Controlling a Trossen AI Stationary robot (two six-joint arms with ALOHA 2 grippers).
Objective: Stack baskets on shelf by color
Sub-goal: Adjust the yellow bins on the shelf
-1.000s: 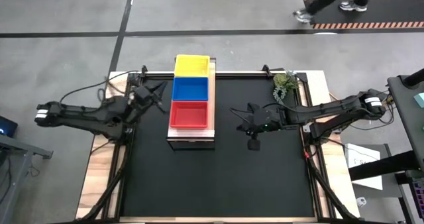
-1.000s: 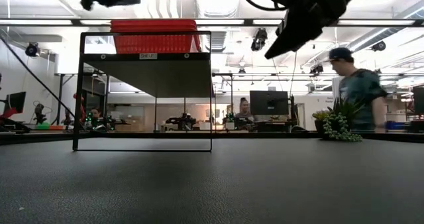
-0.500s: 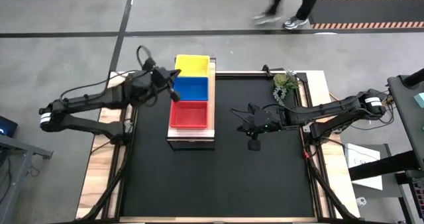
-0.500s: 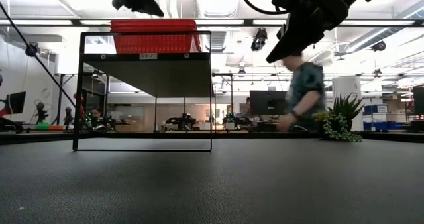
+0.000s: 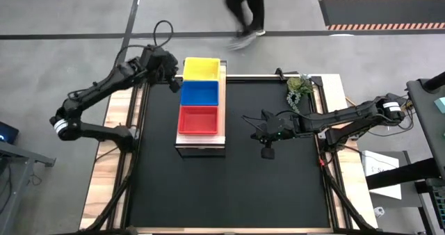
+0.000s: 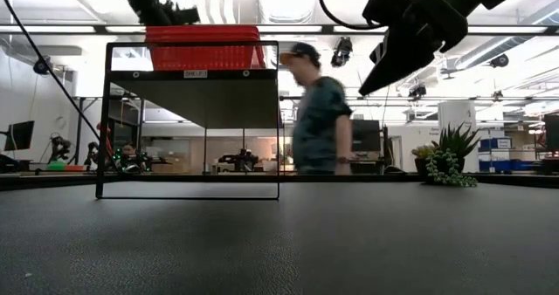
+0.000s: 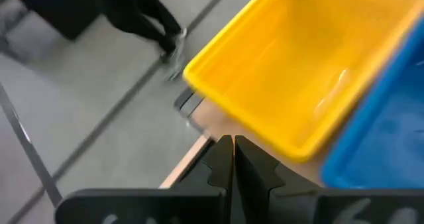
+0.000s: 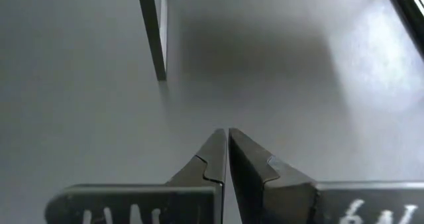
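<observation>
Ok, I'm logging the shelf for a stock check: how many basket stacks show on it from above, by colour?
Yellow basket: 1
Blue basket: 1
Red basket: 1
Total: 3 showing on the shelf. Whether more baskets are nested beneath each one cannot be told from above.

Both arms are dark, slim and jointed, each with a white band near its elbow. A black cable loops above the left arm [image 5: 104, 96]. The right arm [image 5: 334, 118] looks alike. Each tool has two black, tapered fingers [image 7: 222, 161] with stepped outer edges.
</observation>
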